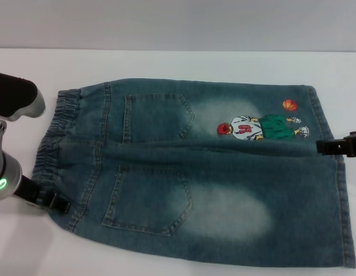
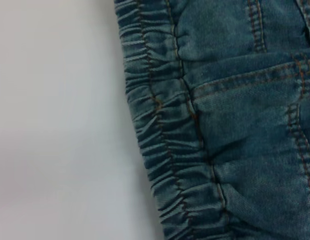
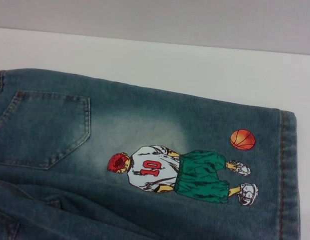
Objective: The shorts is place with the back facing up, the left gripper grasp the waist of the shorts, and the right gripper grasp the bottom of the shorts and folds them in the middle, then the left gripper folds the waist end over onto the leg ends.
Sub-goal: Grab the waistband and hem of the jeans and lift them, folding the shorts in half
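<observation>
Two claws idle — left gripper (image 1: 51, 201) by the waist (image 1: 54, 135), right gripper (image 1: 333, 146) at the hems (image 1: 333, 172), can't tell either's fingers — I'd pinch the floppy, heavyish shorts (image 1: 195, 172) there.

Showed puckered elastic waistband (image 2: 165, 145) of blue faded-denim shorts (image 2: 245, 125) with orange-brown stitching, lying flat against plain white table surface (image 2: 54, 120).

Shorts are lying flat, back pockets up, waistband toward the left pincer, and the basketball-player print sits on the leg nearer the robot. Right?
Not quite. The shorts lie flat, pockets up, waistband toward the left pincer, but the basketball-player print is on the leg farther from the robot, near the far hem. The head view shows it.
</observation>
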Action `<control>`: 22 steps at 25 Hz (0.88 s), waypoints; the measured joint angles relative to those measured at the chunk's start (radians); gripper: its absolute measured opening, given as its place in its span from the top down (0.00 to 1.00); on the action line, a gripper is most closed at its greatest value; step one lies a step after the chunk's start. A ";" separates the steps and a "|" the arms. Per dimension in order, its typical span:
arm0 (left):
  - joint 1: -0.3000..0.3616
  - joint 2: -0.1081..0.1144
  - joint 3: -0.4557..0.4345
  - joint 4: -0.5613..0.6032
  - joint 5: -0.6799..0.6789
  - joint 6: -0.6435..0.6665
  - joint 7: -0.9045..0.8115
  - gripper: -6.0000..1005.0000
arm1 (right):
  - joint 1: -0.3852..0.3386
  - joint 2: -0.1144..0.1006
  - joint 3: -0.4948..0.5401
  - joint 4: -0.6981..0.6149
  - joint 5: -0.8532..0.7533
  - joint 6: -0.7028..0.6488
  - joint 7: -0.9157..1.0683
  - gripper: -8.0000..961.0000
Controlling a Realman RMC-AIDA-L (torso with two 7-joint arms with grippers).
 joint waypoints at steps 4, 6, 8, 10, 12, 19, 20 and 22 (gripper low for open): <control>-0.006 0.000 0.002 -0.003 0.000 -0.002 0.000 0.18 | 0.000 0.000 0.000 0.000 0.000 0.002 0.000 0.24; -0.007 0.000 0.009 -0.010 -0.002 -0.005 0.001 0.19 | 0.000 0.000 0.001 0.000 0.000 0.002 0.000 0.24; -0.008 0.000 0.013 -0.012 -0.004 -0.007 0.009 0.20 | 0.000 0.000 0.002 0.000 0.000 0.002 0.000 0.24; -0.008 0.000 0.014 -0.011 -0.005 -0.008 0.014 0.21 | 0.000 0.000 0.002 -0.001 0.000 0.002 0.000 0.24; -0.010 0.001 0.014 -0.003 -0.004 -0.009 0.020 0.21 | 0.001 0.000 0.002 -0.002 0.000 0.002 0.000 0.24; -0.012 -0.001 0.015 -0.012 -0.003 -0.011 0.020 0.42 | 0.006 0.000 0.004 -0.002 0.000 0.002 0.000 0.24; -0.012 -0.001 0.015 -0.013 -0.003 -0.011 0.020 0.46 | 0.007 0.000 0.004 -0.002 0.000 0.002 0.000 0.24; -0.013 -0.001 0.015 -0.020 -0.003 -0.012 0.021 0.53 | 0.007 0.000 0.005 -0.002 0.000 0.002 0.000 0.24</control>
